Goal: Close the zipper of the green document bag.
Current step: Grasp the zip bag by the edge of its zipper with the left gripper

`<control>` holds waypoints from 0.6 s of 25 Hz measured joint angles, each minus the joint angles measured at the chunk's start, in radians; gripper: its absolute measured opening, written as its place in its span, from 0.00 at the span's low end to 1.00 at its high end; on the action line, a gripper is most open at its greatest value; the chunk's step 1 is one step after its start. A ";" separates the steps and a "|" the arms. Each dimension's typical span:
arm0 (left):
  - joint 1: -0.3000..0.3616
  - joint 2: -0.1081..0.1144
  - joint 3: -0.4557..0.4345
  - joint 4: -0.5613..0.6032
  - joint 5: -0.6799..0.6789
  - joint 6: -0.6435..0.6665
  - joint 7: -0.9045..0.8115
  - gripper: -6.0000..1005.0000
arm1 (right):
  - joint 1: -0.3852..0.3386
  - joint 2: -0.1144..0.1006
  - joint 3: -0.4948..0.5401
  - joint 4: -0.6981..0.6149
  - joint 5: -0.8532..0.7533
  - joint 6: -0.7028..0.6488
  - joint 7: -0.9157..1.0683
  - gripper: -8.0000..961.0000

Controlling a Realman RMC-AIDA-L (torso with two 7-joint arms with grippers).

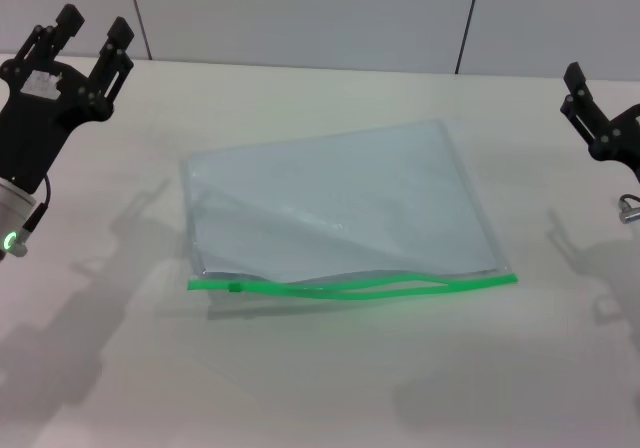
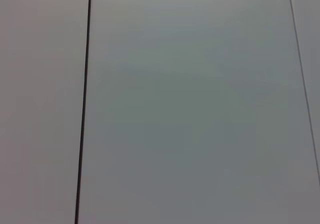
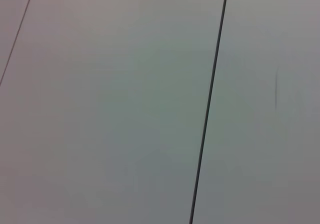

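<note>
**Both arms raised, bag untouched on the table**

The left end effector [image 1: 92,26] hung raised at the far left, fingers spread apart and holding nothing. To its right and nearer the robot, well apart, the green document bag [image 1: 340,203] lay flat on the table [image 1: 330,388]. The zipper [image 1: 352,285] ran along the bag's near edge, wavy and gaping, its slider [image 1: 234,287] at the end closest to that end effector. The right end effector [image 1: 585,103] sat at the far right edge, well clear of the bag; its fingers were apart. Both wrist views showed only plain wall panels.
</note>
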 joint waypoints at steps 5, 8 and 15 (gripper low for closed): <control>0.001 0.000 0.000 0.000 0.000 0.000 0.000 0.60 | 0.000 0.000 0.000 0.000 -0.002 0.000 0.000 0.90; 0.001 0.000 0.000 0.000 0.000 0.000 0.000 0.60 | 0.000 0.000 0.000 0.000 -0.003 0.000 0.000 0.90; 0.001 0.000 0.005 0.000 0.004 0.000 0.005 0.59 | 0.001 0.000 0.000 0.001 -0.003 0.000 0.000 0.90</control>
